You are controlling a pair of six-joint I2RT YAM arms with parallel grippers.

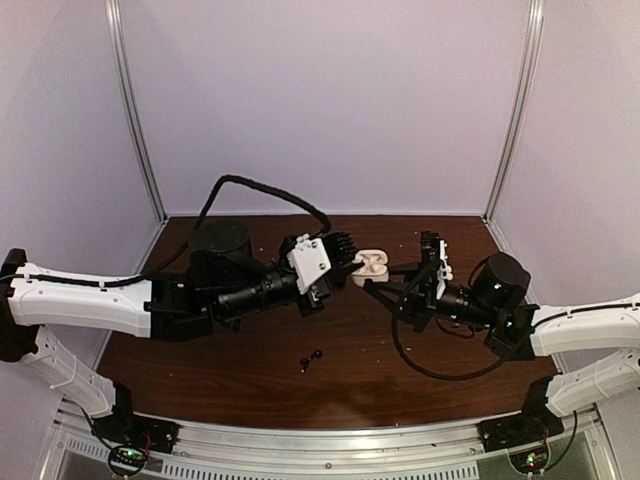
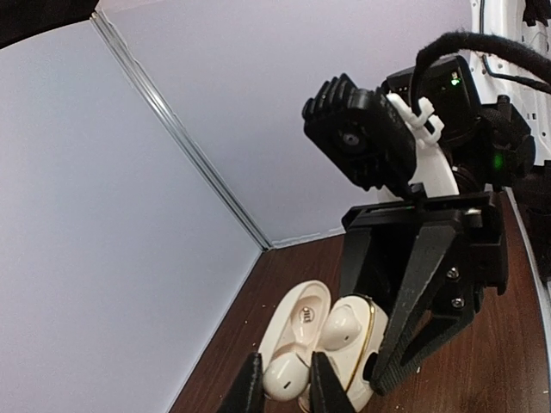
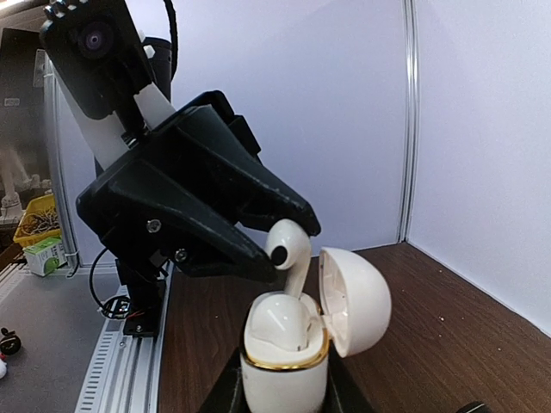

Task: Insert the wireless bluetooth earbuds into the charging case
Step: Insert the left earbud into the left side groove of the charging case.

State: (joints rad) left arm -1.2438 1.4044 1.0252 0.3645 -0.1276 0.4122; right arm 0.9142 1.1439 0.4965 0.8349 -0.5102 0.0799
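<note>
Open case [image 3: 284, 374] clamped by closed right end effector [image 3: 284, 400]. One white earbud [image 3: 277, 317] seated. Second earbud [image 3: 288, 245] pinched in left end effector [image 2: 284, 387], 12 o'clock over case, uninserted. Black pair [image 1: 310, 360] on counter [image 1: 250, 385], 7 o'clock.

The case [image 3: 280, 383] is glossy white with a thin gold rim, and the earbud [image 3: 288, 245] is white too. The table [image 1: 250, 385] is dark reddish-brown wood. The tiny pair [image 1: 317, 353] on it looks black, I think.
</note>
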